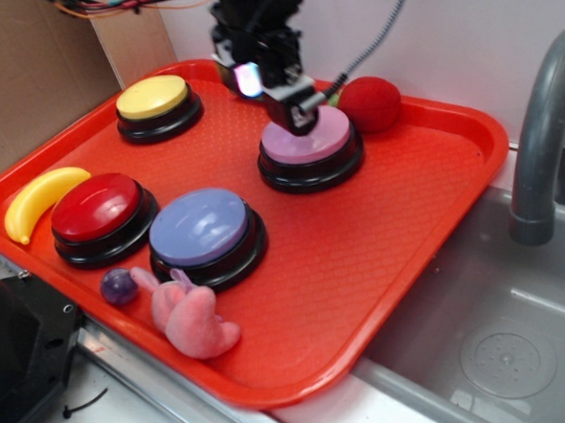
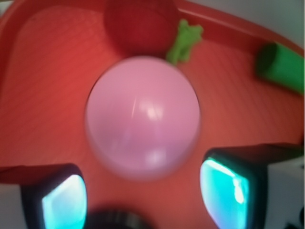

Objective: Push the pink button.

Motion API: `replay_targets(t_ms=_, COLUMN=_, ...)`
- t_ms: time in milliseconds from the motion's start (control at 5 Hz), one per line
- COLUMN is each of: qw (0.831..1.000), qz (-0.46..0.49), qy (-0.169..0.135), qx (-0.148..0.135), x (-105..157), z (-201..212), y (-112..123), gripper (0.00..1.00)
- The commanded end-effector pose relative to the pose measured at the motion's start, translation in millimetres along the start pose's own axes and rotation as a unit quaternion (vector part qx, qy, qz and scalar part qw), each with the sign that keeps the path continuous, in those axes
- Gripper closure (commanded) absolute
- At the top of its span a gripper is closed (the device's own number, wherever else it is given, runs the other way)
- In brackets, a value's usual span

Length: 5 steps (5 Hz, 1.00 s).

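The claw [image 1: 293,103], fingers apart, sits at the pink button's [image 1: 309,139] 11 o'clock edge, apparently hovering above its dome. The button stands right of tray [image 1: 427,222] centre. Pressing hasn't begun yet; next calls for straight downward force.

Looks like a lab bench set up as a toy kitchen. A plastic sink [image 1: 506,342] with a grey faucet [image 1: 540,148] sits beside a red tray [image 1: 381,253]; toy food on it: banana [image 1: 38,200], red plush fruit [image 1: 370,104]. Cardboard sheet [image 1: 34,73] propped against the white wall [image 1: 482,27], loose wires [image 1: 121,3] overhead.
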State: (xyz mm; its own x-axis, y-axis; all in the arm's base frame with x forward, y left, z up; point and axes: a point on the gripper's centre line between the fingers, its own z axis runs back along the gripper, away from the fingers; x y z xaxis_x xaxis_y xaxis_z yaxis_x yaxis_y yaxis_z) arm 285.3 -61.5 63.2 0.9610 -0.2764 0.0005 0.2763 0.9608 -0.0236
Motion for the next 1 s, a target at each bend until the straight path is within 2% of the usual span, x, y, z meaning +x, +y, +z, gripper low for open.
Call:
replay_targets(t_ms=0, qw=1.0, qz=-0.023, qy=-0.009, qx=0.01, x=6, z=-15, y=-6, gripper=0.0)
replay_targets(t_ms=200, qw=0.999, qz=-0.025, qy=-0.012, qx=0.023, x=-2, z=-6, y=-8, gripper=0.0)
replay_targets(t_ms=400, qw=0.998, qz=-0.018, qy=-0.038, qx=0.035, x=-4, z=26, y=-5, gripper=0.0)
replay_targets(t_ms=800, qw=0.999, qz=0.005, qy=-0.036, qx=0.033, x=-13, z=63, y=2, gripper=0.0)
